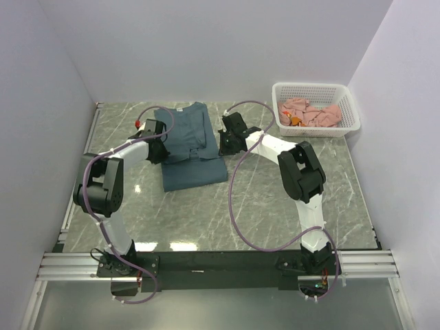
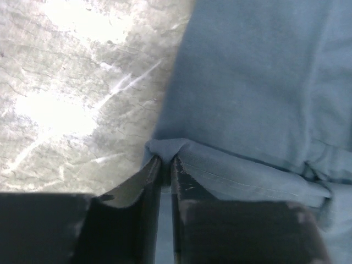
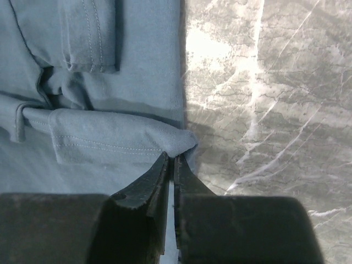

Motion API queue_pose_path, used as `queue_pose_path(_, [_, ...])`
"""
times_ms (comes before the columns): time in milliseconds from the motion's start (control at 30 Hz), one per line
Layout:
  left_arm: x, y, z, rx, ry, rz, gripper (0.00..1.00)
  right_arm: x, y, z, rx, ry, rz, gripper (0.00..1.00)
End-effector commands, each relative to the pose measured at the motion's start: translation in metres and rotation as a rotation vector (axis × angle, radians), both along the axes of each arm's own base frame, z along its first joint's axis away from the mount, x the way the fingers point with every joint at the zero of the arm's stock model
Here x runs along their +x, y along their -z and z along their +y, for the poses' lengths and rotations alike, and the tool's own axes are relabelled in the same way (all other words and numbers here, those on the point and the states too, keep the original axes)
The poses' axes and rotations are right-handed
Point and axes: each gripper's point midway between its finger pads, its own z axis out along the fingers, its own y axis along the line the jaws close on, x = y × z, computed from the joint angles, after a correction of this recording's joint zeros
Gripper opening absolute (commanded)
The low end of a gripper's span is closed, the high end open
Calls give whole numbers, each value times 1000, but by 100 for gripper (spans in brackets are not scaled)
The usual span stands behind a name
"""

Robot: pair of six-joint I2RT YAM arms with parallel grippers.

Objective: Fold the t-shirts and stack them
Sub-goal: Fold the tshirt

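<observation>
The dark slate-blue t-shirt [image 1: 189,144] lies partly folded on the marble table, between the two arms. My left gripper [image 1: 159,152] is shut on its left edge; the left wrist view shows the cloth [image 2: 258,82] pinched at the gripper [image 2: 166,160]. My right gripper [image 1: 221,146] is shut on its right edge; the right wrist view shows a hemmed fold of the shirt [image 3: 110,137] pinched at the gripper [image 3: 172,158]. Salmon-pink t-shirts [image 1: 311,113] lie crumpled in the basket.
A white plastic lattice basket [image 1: 348,127] stands at the back right of the table. White walls close in the table at the back and sides. The black rail with the arm bases runs along the near edge.
</observation>
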Motion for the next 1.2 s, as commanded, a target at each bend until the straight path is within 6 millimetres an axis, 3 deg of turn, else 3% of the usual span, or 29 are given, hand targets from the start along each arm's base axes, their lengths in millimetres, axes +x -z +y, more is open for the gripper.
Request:
queue_pose_path(0, [7,3,11,40,-60,-21,26,18,-17,-8,4,42,-62,11])
queue_pose_path(67, [4,2,15,47,-80,-19,34,20,-22,-5,21,37,-66,23])
queue_pose_path(167, [4,-13,18,45,-103,-48,62,21,-40,-4,43,41,-96,32])
queue_pose_path(233, [2,-29,18,40,-105,-73,74,22,-61,-3,70,47,-136,34])
queue_pose_path(267, [1,-34,16,31,-102,-76,78,20,-65,-5,74,55,-148,35])
queue_pose_path(400, [-13,-58,4,-13,-95,-93,79,11,-92,-5,138,75,-208,35])
queue_pose_path(500, [-30,-70,-5,-24,-111,-112,76,-3,-99,6,189,48,-218,35])
queue_pose_path(567, [-38,-82,-13,-50,-118,-151,73,-13,-93,16,226,17,-191,34])
queue_pose_path(667, [-49,-82,-33,-74,-77,-178,68,-23,-83,28,250,-12,-170,34])
queue_pose_path(900, [-62,-39,-75,-113,58,-121,31,-33,-59,63,346,-77,-113,30])
queue_pose_path(1000, [-69,-15,-86,-104,90,-67,24,-36,-44,71,356,-90,-86,27])
queue_pose_path(1167, [-90,17,-87,-89,95,25,20,-36,-17,75,353,-90,-42,25])
